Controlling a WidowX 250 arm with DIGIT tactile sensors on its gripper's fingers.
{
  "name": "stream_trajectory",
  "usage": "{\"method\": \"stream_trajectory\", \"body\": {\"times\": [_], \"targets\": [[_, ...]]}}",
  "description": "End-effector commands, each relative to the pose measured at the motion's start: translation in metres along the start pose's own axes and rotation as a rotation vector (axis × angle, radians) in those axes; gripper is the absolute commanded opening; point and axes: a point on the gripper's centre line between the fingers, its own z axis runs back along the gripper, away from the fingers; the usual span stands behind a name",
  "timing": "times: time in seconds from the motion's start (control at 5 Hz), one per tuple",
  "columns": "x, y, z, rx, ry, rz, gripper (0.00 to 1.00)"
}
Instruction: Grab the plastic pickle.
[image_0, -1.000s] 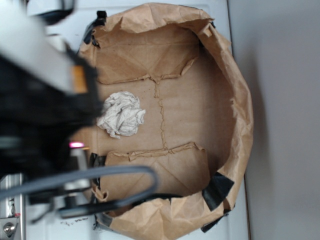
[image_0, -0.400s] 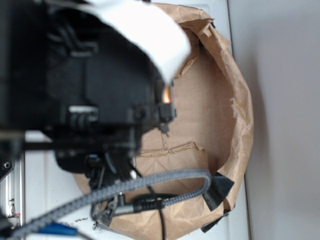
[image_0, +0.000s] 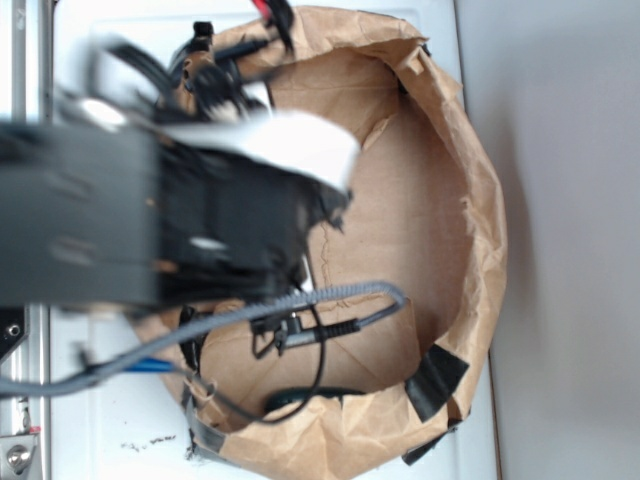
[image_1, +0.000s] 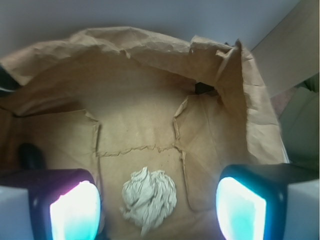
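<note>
Framing the wrist view: gripper (image_1: 157, 210), its two glowing fingers (image_1: 75, 212) spread wide, grasping nothing.
Between the fingers: crumpled paper ball (image_1: 149, 197) on the bag floor, touching neither.
Plastic pickle (image_1: 31, 156): dark rounded shape at the left edge, just above the left finger, partly cut off by it.
Paper bag (image_1: 150, 55): torn brown walls ringing everything.
Hidden: in the exterior view the blurred arm (image_0: 150, 225) covers the ball, not the pickle.
Writing: none legible.

Nothing here can be read: no words, labels, brand marks or numbers on anything in either view.
</note>
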Motion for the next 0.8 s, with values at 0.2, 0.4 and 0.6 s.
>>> {"method": "stream_trajectory", "body": {"times": [0.2, 0.4, 0.6], "targets": [[-0.004, -0.031, -0.066, -0.172, -0.024, -0.21, 1.0], [-0.002, -0.043, -0.071, -0.259, -0.058, -0.241, 1.0], [0.003, -0.055, -0.067, -0.377, -0.052, -0.245, 1.0]]}}
